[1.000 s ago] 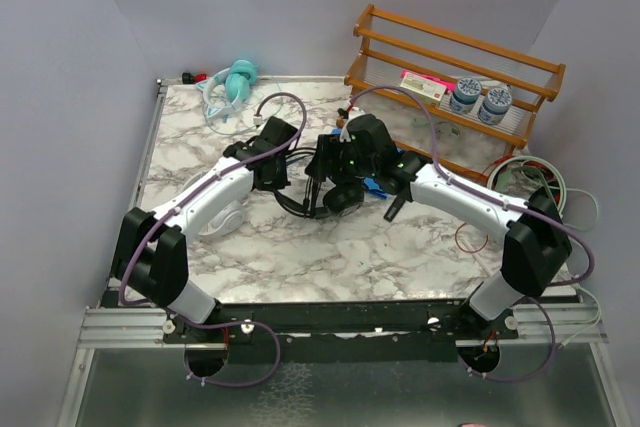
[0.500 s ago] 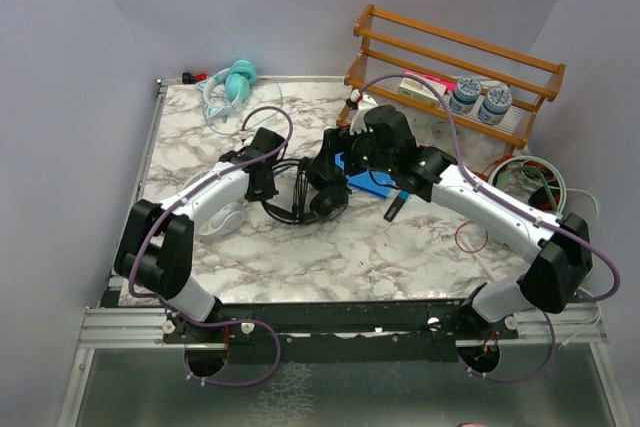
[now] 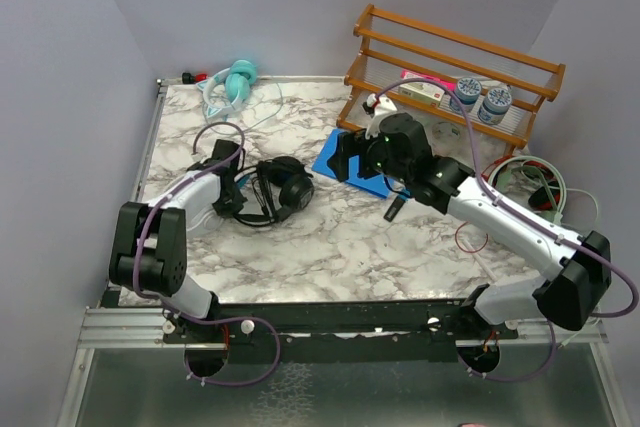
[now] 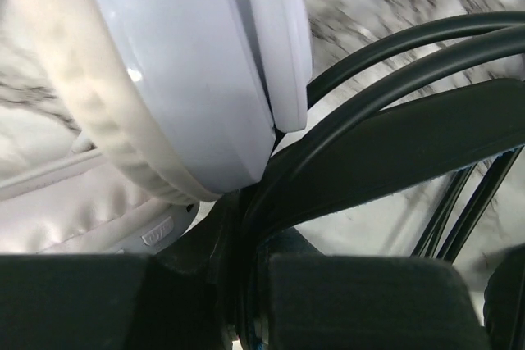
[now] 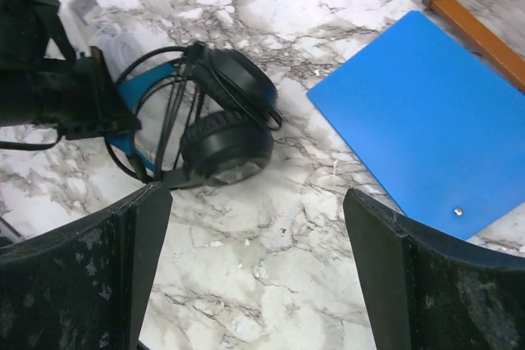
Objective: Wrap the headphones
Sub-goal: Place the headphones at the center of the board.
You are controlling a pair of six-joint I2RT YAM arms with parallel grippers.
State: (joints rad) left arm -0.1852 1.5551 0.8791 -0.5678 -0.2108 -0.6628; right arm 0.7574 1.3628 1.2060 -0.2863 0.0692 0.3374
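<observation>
The job looked partly done at most. The black headset (image 3: 283, 188) lay left of centre on the marble table (image 3: 330, 247). The left gripper (image 3: 234, 195) was nipped narrowly on its headband, which in the left wrist view ran straight down into the slot between the fingers. From the right wrist view, several strands of its cable (image 5: 171, 108) crossed the band between the two cups, with a slack loop at the lower left. The winding on this one seemed well advanced, but nothing showed the end tucked or secured. The right gripper (image 3: 338, 155) hung just right of centre above a blue sheet (image 5: 426, 104). Its claw was spread wide and held nothing, well apart from the headset. The white headset (image 4: 164, 79) filled the upper left of the left wrist view, touching or just beside the black band. Its cable could not be made out, so its state could not be judged. The teal headset (image 3: 238, 79) sat at the upper left corner of the table, its pale cable (image 3: 222, 112) straggling loose below it. By that showing, it was not yet wrapped.
</observation>
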